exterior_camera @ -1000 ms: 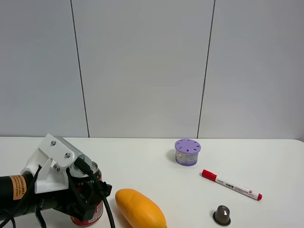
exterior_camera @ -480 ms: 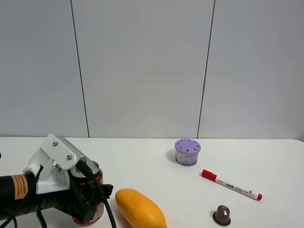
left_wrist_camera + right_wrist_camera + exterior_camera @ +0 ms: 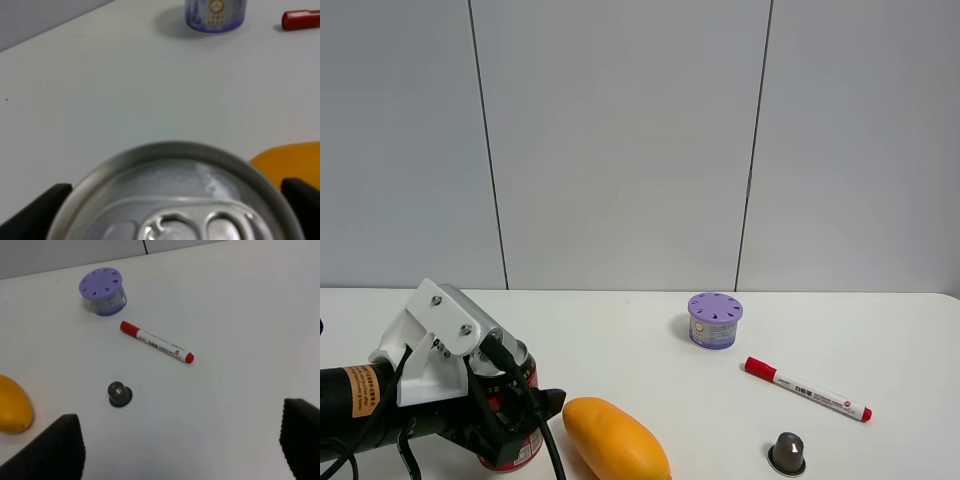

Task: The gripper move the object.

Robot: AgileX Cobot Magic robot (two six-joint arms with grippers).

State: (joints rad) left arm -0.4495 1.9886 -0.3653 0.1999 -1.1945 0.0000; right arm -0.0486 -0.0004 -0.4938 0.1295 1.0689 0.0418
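The red can (image 3: 526,447) stands at the front left of the white table (image 3: 620,330), mostly hidden behind my left gripper (image 3: 512,428). In the left wrist view its silver pull-tab top (image 3: 175,210) fills the space between the two black fingers (image 3: 47,205), which press on its sides. The left gripper is shut on the can. My right gripper (image 3: 182,450) is open and empty above the table's right part, its fingers (image 3: 60,445) wide apart; it does not show in the exterior high view.
An orange-yellow mango (image 3: 615,440) lies just right of the can. A small purple perforated-lid container (image 3: 714,320) stands further back. A red-capped white marker (image 3: 807,389) and a small dark capsule (image 3: 787,453) lie at the right.
My left gripper has shifted slightly to the right with the can between its fingers. Nothing else has moved.
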